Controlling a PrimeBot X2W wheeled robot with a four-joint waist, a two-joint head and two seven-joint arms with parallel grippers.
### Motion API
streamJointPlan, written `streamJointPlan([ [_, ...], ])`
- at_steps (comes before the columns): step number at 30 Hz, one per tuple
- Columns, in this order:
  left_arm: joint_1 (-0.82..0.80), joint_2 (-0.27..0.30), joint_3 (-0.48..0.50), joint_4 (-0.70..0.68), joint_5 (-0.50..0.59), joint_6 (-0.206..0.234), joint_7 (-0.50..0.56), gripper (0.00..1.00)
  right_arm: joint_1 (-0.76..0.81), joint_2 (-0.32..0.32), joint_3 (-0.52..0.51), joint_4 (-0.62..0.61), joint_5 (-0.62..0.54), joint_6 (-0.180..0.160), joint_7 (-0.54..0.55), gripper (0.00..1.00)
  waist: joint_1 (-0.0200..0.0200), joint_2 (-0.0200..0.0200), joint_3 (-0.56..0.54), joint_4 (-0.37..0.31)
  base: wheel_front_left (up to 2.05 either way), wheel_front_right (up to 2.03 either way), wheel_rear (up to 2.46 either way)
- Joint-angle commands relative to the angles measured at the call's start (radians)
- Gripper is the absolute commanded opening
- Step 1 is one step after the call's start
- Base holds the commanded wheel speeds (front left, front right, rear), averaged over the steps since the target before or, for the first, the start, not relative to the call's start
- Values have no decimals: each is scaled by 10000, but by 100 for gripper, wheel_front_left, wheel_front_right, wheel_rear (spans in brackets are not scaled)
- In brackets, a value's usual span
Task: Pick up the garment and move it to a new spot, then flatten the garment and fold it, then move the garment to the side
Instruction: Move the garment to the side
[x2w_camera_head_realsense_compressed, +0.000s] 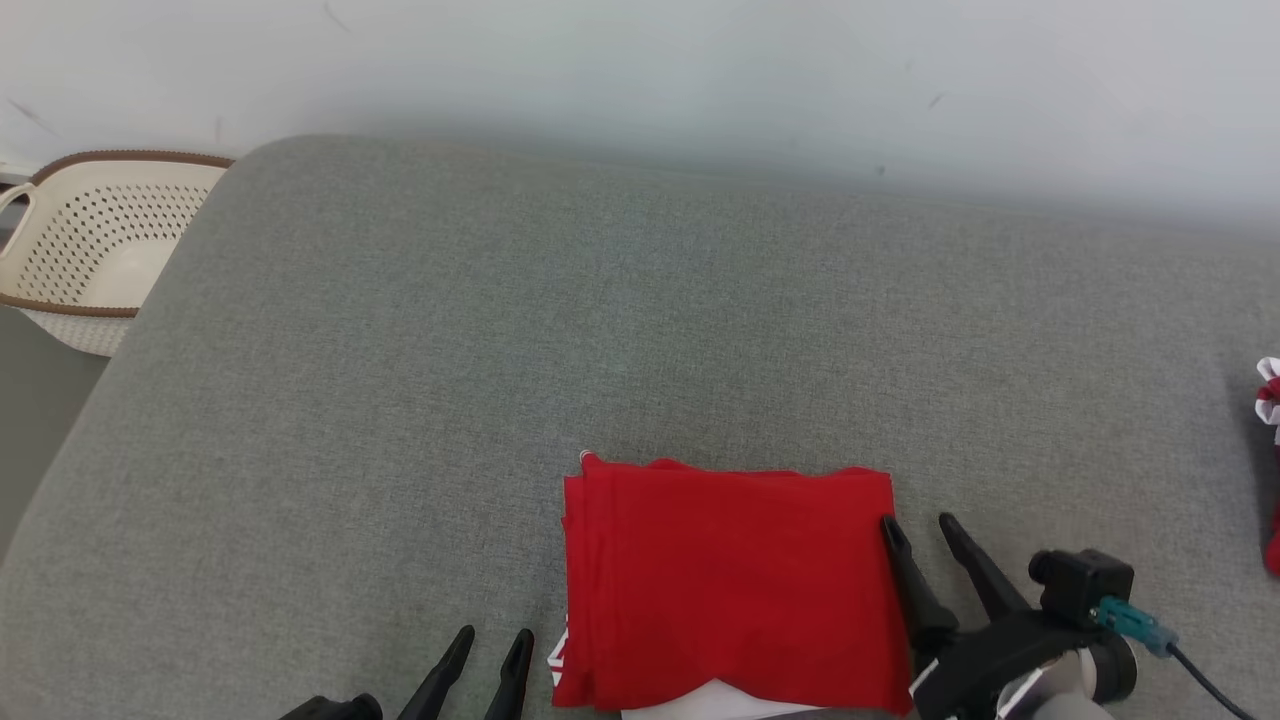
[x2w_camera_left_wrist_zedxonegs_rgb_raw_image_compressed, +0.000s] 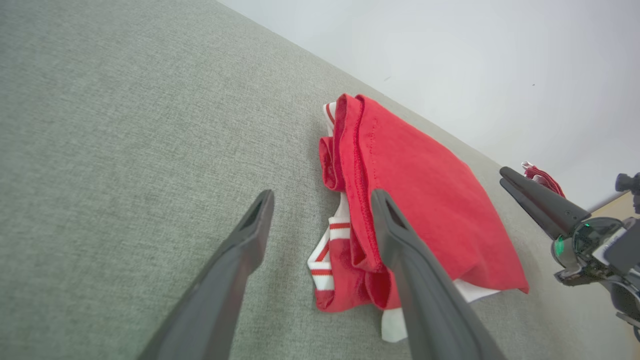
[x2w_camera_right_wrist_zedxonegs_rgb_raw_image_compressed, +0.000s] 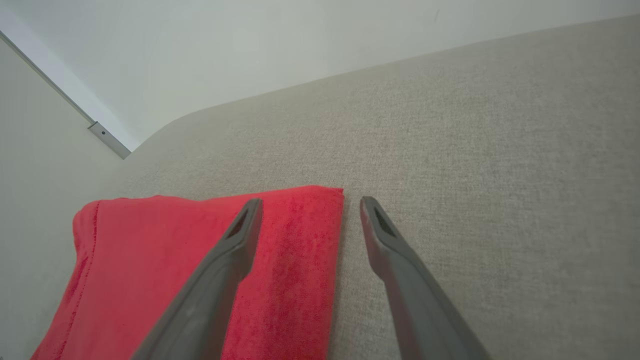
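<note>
Two claws, both spread wide and gripping nothing: my right claw (x2w_camera_head_realsense_compressed: 915, 520) straddles the right edge of the folded red garment (x2w_camera_head_realsense_compressed: 730, 580), inner finger over the cloth, outer finger over the bare grey cushion (x2w_camera_head_realsense_compressed: 500, 350). My left claw (x2w_camera_head_realsense_compressed: 496, 633) stands just beside the garment's left edge, where striped red-and-white trim and a white layer stick out from under the fold. Another red-and-white piece (x2w_camera_head_realsense_compressed: 1268, 400) lies well off to the right of my right claw; a perforated cream basket (x2w_camera_head_realsense_compressed: 90, 250) sits well off to the left of my left claw, past the cushion's corner.
</note>
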Motion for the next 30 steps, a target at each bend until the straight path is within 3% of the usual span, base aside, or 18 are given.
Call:
streamJointPlan([
  [1, -13, 7, 1, -38, 100, 5, -37, 100, 139, -26, -10, 109, -78, -12, -37, 100, 0, -1, 35, 7, 0, 0, 0],
  [14, -132, 66, 13, -171, 250, 3, -37, 100, -258, 610, 700, 1684, 378, -7, -2, 100, 0, -1, 207, 336, 0, 0, 0],
  [16, -109, 87, 94, -180, 384, 5, -37, 100, -365, 626, 882, 1898, 384, -6, 15, 4, 0, -1, 180, 324, 0, 0, 0],
  [17, -88, 82, 129, -181, 425, 5, -37, 100, -434, 625, 936, 1976, 417, -6, 16, 0, 0, -1, 158, 299, 0, 0, 0],
  [23, 114, -3, 535, -232, 915, 5, -37, 100, -774, 369, 233, 1727, -67, -7, -27, 0, 0, -1, -20, -149, 0, 0, 0],
  [30, 245, -54, 1100, -300, 1855, 5, -37, 100, -513, 417, -494, 1476, -694, -7, -24, 0, 0, -1, -332, -1354, 0, 0, 0],
])
